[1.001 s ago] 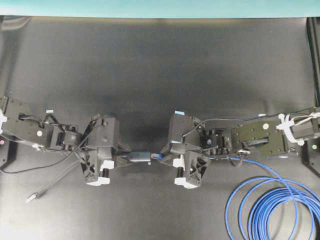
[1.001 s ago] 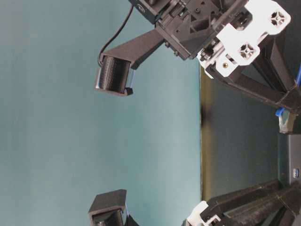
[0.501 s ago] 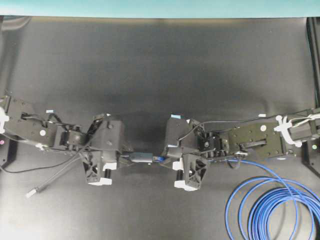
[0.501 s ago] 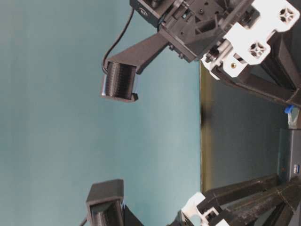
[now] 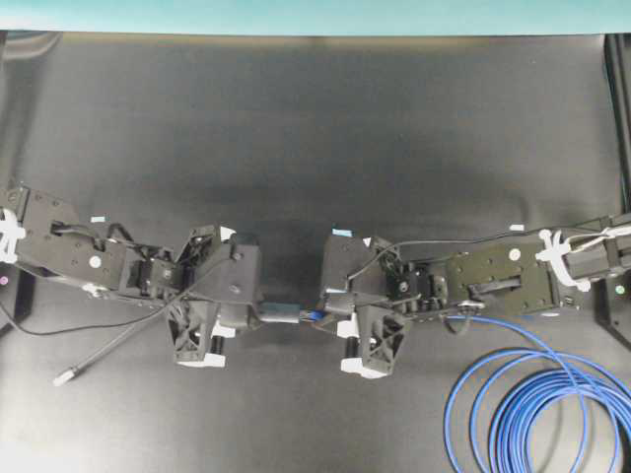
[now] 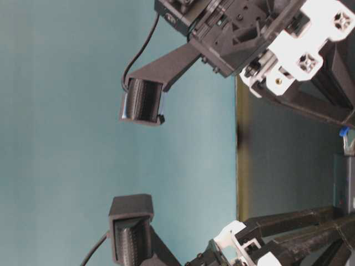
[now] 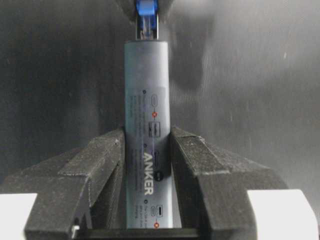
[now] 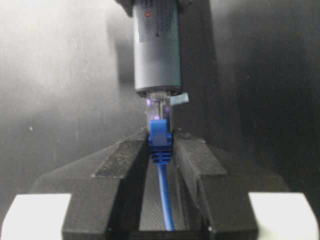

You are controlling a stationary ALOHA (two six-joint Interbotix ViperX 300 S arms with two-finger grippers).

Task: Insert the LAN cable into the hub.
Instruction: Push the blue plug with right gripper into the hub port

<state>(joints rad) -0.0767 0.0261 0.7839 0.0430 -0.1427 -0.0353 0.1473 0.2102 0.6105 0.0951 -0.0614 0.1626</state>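
Blue plug (image 8: 160, 137) of the cable (image 5: 523, 404) is entering the hub (image 7: 148, 135) end, pinched by the right gripper (image 8: 161, 165); the left gripper (image 7: 147, 165) is clamping the hub. Any tilt risks jamming the clip.

the hub (image 7: 147, 125), a slim dark-grey bar with printed port icons, is held level above the tabletop. the lan cable (image 8: 161, 137), bright blue with a clear plug, meets the hub's end port; its remaining length lies coiled (image 5: 537, 414) at lower right.

Matt grey metal hub (image 7: 147, 125)
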